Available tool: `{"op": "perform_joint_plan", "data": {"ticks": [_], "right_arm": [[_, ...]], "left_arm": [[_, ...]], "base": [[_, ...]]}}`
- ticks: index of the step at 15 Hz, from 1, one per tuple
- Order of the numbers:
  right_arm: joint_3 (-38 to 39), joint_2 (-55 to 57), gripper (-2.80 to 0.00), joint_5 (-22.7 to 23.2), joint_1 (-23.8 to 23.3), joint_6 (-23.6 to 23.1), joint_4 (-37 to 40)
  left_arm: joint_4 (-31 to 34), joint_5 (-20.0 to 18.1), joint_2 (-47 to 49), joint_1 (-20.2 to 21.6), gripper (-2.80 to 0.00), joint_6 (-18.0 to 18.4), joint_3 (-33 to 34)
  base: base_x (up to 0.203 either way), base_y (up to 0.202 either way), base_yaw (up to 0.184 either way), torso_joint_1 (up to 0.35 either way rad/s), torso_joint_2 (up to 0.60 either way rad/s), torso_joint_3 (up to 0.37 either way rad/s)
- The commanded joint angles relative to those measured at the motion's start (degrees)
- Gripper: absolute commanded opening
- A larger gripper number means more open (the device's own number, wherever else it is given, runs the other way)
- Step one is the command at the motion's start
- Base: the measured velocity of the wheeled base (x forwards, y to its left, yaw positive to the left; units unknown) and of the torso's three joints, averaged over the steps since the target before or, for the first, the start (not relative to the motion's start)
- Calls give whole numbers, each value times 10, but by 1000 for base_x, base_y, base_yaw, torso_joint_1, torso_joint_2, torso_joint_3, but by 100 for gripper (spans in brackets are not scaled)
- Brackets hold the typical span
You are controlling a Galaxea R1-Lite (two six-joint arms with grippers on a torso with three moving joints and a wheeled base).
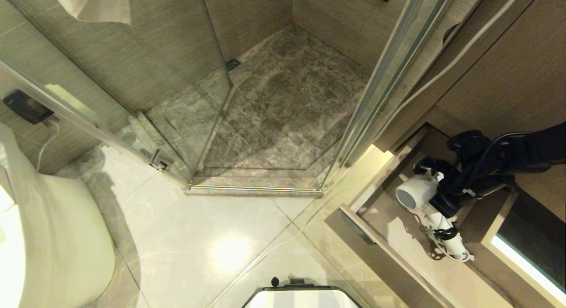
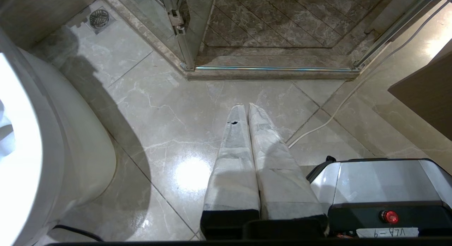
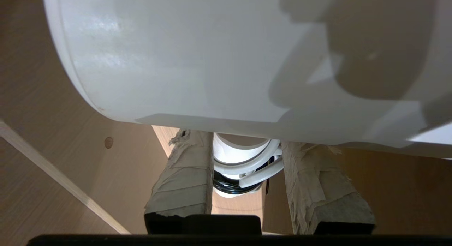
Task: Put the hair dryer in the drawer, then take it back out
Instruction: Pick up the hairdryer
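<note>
One right claw point(image 3: 247, 175) clamps the white plastic hair dryer point(image 1: 418, 191) handle inside the open beige wood-grain drawer point(image 1: 389, 250), clear of its walls; left claw point(image 2: 247, 112) closed, parked.

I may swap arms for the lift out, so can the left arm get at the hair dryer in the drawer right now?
Probably not. The left gripper hangs shut over the floor tiles beside the toilet, away from the open drawer, and the right gripper already straddles the hair dryer handle there.
</note>
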Motion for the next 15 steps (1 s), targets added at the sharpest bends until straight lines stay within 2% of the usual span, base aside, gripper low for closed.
{"op": "perform_joint_plan", "data": {"ticks": [1,9,15], "right_arm": [[5,-20,-280,1,4,-2,1],[29,-70,-280,1,16,0,27],[32,-117,-280,25,20,1,35]], "left_arm": [[-1,1,1,0,-280,0,0],[-1,1,1,0,-280,0,0],[-1,1,1,0,-280,0,0]], "base": [[0,0,0,0,0,0],[0,0,0,0,0,0],[0,0,0,0,0,0]]}}
